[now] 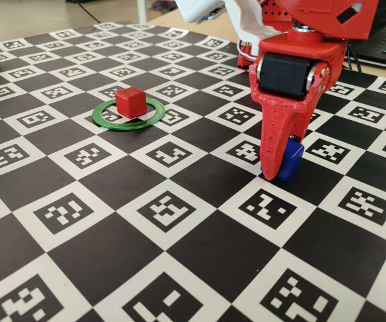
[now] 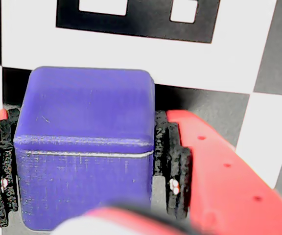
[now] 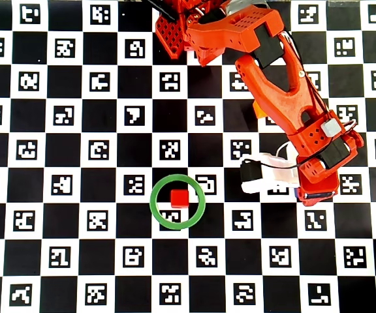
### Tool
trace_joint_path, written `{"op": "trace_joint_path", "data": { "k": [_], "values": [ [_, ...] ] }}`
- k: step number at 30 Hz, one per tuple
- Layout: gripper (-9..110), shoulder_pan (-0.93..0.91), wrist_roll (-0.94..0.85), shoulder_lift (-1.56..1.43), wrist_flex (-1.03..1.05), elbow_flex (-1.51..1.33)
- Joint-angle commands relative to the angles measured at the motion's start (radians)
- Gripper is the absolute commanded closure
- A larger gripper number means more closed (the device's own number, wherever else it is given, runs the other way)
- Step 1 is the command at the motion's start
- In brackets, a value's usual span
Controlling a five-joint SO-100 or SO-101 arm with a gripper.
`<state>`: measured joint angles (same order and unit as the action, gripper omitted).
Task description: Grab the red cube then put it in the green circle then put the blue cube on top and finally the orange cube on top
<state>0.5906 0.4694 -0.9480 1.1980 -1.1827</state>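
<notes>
Red plastic jaws [image 1: 278, 176] of the arm pinch the blue cube [image 2: 84, 147] from both sides; in the wrist view the black ribbed pads [image 2: 174, 169] press against its left and right faces. In the fixed view the blue cube [image 1: 291, 159] sits low at the fingertip, at or just above the checkered tabletop [image 1: 179, 268]; whether it touches cannot be told. Well apart to the left in that view, the red cube [image 1: 130, 102] rests inside the green circle [image 1: 129, 113]. Seen from overhead, the red cube [image 3: 179, 198] lies within the green circle [image 3: 154, 207], slightly above its centre, and an orange cube [image 3: 258, 109] peeks out from under the arm.
</notes>
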Motion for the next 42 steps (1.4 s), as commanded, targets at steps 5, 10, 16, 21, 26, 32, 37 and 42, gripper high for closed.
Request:
{"op": "trace_joint_path", "data": {
  "k": [5, 10, 16, 21, 26, 32, 37, 42],
  "values": [
    [92, -0.005, -0.044, -0.176, 0.069, 0.067],
    [92, -0.02, -0.155, -0.282, 0.123, 0.057],
    [94, -0.086, -0.281, -0.359, 0.213, 0.054],
    [94, -0.176, -0.342, -0.416, 0.282, 0.054],
    [93, -0.267, -0.402, -0.476, 0.333, 0.052],
    [93, -0.393, -0.465, -0.526, 0.382, 0.074],
    [92, -0.495, -0.508, -0.538, 0.425, 0.103],
    [92, -0.588, -0.525, -0.537, 0.44, 0.118]
  ]
}}
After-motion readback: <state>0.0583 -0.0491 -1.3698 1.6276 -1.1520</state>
